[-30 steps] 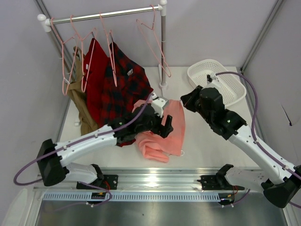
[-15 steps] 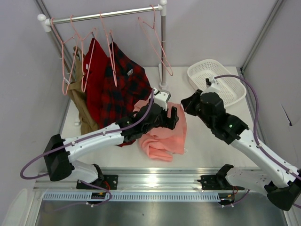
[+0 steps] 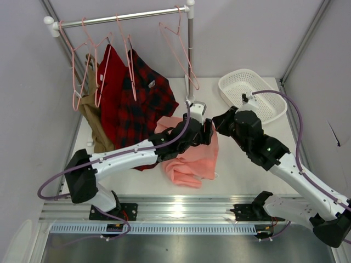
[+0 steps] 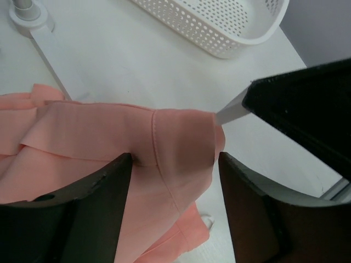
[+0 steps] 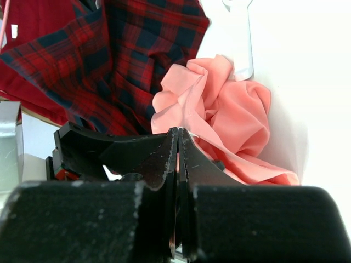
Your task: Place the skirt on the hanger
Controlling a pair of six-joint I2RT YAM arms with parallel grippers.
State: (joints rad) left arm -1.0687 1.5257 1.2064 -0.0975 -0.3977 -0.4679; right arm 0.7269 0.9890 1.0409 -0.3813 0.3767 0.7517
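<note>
The salmon-pink skirt (image 3: 192, 159) lies crumpled on the white table, with one edge raised. My left gripper (image 3: 204, 131) is open. Its jaws stand on either side of a seamed fold of the skirt (image 4: 109, 137) in the left wrist view, around my left gripper (image 4: 175, 192). My right gripper (image 3: 218, 123) is shut beside it, pinching the skirt's raised corner. A thin pink sliver shows between its fingers (image 5: 177, 137), and the skirt (image 5: 236, 115) bunches behind them. An empty pale-pink hanger (image 3: 181, 49) hangs at the rail's right end.
A white rail (image 3: 120, 18) on a post (image 3: 190, 55) holds more pink hangers, a red garment (image 3: 109, 82), a plaid shirt (image 3: 145, 104) and a tan garment (image 3: 96, 126). A white perforated basket (image 3: 230, 82) stands at the back right.
My left arm has reached right and farther across the skirt, up to the right gripper. The right gripper has shifted slightly nearer, staying shut.
</note>
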